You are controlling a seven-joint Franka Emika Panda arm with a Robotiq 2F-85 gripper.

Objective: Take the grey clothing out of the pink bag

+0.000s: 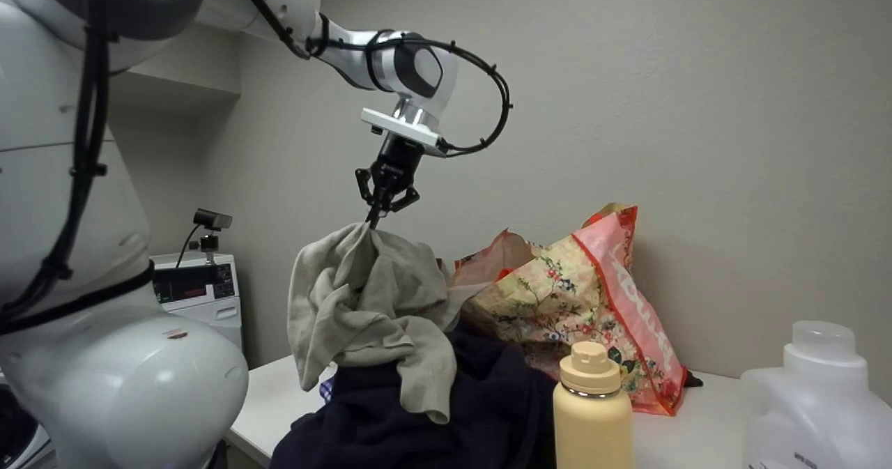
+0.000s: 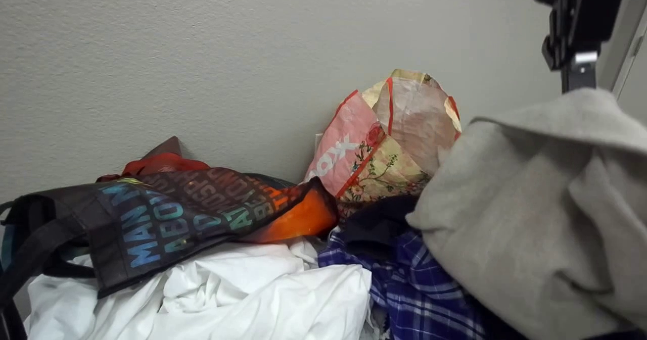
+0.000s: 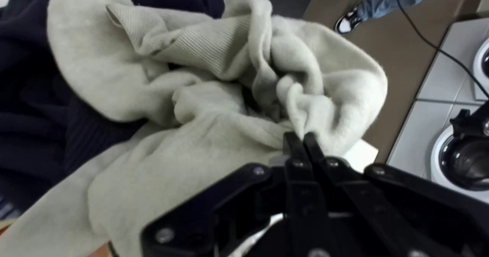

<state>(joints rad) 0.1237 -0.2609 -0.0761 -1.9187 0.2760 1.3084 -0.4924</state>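
A long grey-beige garment of soft, rib-edged fabric (image 1: 390,295) hangs in folds from the black two-fingered gripper (image 3: 301,138), whose fingers are pressed together on a pinch of it at its twelve o'clock. In an exterior view, a large pink bag with red edges and a cream floral side (image 1: 557,295) slumps at the garment's three o'clock, mouth turned toward it; most of the garment is outside the bag, but whether its nearest fold lies inside or before the mouth cannot be told. The garment's lower end hangs toward five o'clock, in front of a large dark navy garment (image 1: 495,392). A tan bottle with a screw cap (image 1: 594,420) stands upright at four o'clock, in front of the bag; well apart beyond it comes a translucent white plastic jug (image 1: 812,406). White tabletop (image 1: 279,399) shows between seven and eight o'clock. In an exterior view, blue plaid cloth (image 2: 424,294) lies at the grey-beige garment's eight o'clock, and crumpled white fabric (image 2: 263,294) under a black bag with coloured lettering (image 2: 202,213) toward nine.
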